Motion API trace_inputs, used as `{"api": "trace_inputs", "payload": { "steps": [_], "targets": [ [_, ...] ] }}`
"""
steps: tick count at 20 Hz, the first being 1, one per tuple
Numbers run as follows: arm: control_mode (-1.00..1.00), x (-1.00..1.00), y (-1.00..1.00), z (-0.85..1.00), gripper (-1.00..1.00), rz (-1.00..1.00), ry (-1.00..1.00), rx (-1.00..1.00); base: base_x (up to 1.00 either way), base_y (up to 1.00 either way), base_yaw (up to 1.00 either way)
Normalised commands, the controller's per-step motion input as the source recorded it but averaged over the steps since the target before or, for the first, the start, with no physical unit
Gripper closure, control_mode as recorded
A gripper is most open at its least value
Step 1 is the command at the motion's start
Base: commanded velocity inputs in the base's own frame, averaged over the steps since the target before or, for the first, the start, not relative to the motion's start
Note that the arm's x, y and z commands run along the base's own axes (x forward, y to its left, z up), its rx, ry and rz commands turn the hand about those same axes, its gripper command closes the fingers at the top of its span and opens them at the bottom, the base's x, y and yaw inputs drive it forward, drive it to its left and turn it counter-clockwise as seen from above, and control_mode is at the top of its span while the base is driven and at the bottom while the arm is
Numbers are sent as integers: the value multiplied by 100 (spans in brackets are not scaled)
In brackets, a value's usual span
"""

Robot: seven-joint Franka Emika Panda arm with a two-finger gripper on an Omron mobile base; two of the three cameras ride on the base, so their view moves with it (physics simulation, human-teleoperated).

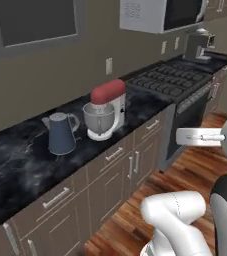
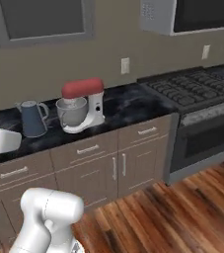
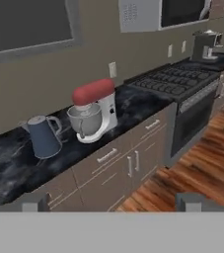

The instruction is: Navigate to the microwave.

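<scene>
With my gripper (image 3: 111, 201) nearest, jaws wide and empty, I judge the best course is to drive right along the counter (image 3: 15, 168), past the mixer (image 3: 93, 109), until the microwave (image 3: 165, 14) above the stove (image 3: 175, 79) sits centred ahead.

the microwave (image 1: 162, 14) gets chopped off by the top edge everywhere, and the pincer (image 3: 113, 200) tips barely poke in, can't tell the gap

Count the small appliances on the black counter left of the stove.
2. A blue-grey kettle sits furthest left, and a red-topped stand mixer stands right of it, nearer the stove. More counter runs out of frame to the left, so others may be unseen.
</scene>
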Motion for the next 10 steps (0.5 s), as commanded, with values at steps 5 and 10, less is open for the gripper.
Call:
{"api": "trace_inputs", "payload": {
  "steps": [5, 10],
  "targets": [
    [100, 0, 0, 0, -100, 0, 0, 0, 31, 0, 98],
    [100, 0, 0, 0, -100, 0, 0, 0, 40, -23, 89]
  ]
}}
